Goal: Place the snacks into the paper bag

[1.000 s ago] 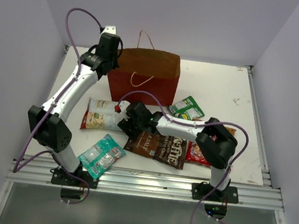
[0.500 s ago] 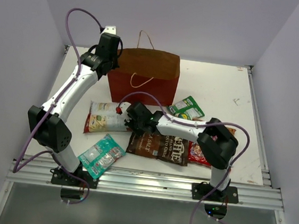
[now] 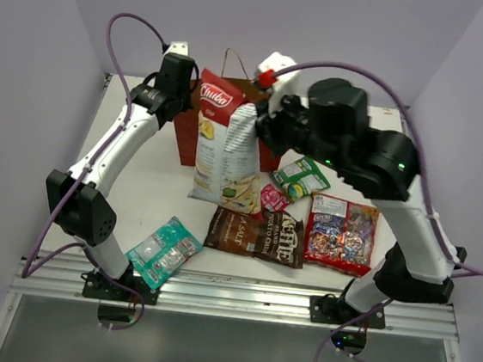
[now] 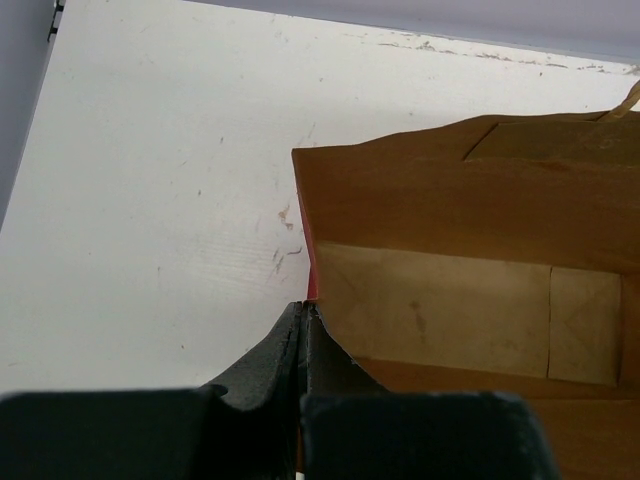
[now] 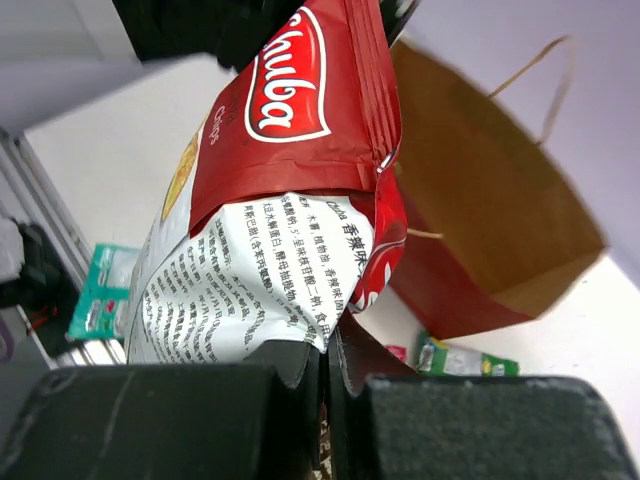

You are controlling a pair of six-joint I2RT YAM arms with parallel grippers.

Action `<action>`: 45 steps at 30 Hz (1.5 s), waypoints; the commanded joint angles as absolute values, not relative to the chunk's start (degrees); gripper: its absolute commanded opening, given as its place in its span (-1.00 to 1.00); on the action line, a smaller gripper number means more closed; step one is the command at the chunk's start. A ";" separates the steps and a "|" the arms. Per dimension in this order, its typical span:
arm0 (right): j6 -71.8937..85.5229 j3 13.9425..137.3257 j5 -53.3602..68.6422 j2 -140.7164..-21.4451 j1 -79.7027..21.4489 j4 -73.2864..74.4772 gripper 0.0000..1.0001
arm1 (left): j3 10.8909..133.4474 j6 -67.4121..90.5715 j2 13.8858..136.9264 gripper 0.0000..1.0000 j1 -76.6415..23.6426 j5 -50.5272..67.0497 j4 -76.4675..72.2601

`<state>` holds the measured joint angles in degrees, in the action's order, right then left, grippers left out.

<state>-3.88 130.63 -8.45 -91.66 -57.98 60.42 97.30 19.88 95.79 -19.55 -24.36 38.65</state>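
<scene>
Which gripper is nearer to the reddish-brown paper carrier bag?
Left. The left gripper pinches the paper bag at its rim; the right gripper holds a white-and-red chip packet, apart from it.

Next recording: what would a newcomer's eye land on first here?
The white crinkly chip bag with red logo hangs pinched in the right gripper, lifted in front of the upright reddish-brown paper carrier bag. The left gripper pinches that bag's left rim, while the dark brown bag, red candy bag and teal packet lie flat nearer the arms.

white arm links (image 3: 111, 146), black joints (image 3: 79, 205), purple cables (image 3: 124, 20), matte black pincer fingers (image 4: 265, 365), green led (image 3: 403, 166) on right arm (image 3: 422, 235)
</scene>
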 commanded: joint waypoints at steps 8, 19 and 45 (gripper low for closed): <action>-20.52 124.77 -32.32 -87.10 -58.01 43.20 -1.00 | 100.11 18.63 97.65 -1.00 -19.51 -24.52 40.08; -27.34 143.27 -33.14 -101.60 -45.62 24.27 -1.00 | 99.76 18.98 98.09 -1.00 -19.51 -23.21 40.08; -22.15 145.82 -22.42 -110.83 -37.97 15.65 -1.00 | 99.40 18.37 98.61 -1.00 -19.51 -21.71 39.20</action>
